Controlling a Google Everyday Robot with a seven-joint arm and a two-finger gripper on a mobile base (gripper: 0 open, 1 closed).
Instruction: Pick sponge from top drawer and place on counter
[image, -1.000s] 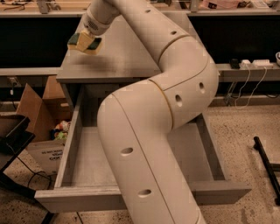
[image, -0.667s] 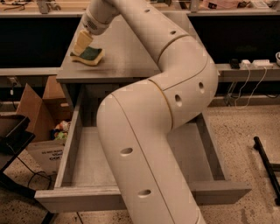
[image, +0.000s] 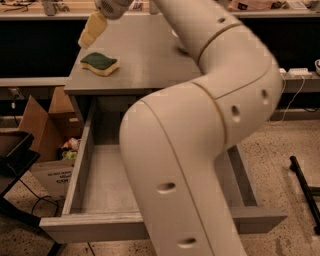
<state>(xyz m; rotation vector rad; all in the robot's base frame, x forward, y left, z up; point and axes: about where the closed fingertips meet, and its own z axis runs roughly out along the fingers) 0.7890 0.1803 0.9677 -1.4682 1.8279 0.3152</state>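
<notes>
Farthest left, a black tray-like stand juts in from the frame's edge over the speckled floor. Just beside it sits an open brown cardboard box with a few colourful scraps inside, tucked against the cabinet's left side.

Next comes the gripper, a pale tan piece hanging from the top of the frame above the left rear part of the counter, the broad flat matte grey top of the grey cabinet. Whether its jaws are parted or closed cannot be told from this angle. Nothing hangs from it, and it stands apart from the sponge.

The small wavy-edged sponge lies flat on the counter near the front left corner, just below and in front of the gripper. Its dark green scouring face is up and its pale yellow foam body shows along the near edge.

Under the counter's front edge the wide, deep grey top drawer stands pulled well out, with its flat front panel nearest the camera.

The robot's thick off-white arm fills the middle and right. It rises from the bottom edge across the drawer's right half, bends, and reaches back leftward over the counter.

Farther right, a white power strip rests on a low ledge, and a black bar slants across the floor.
</notes>
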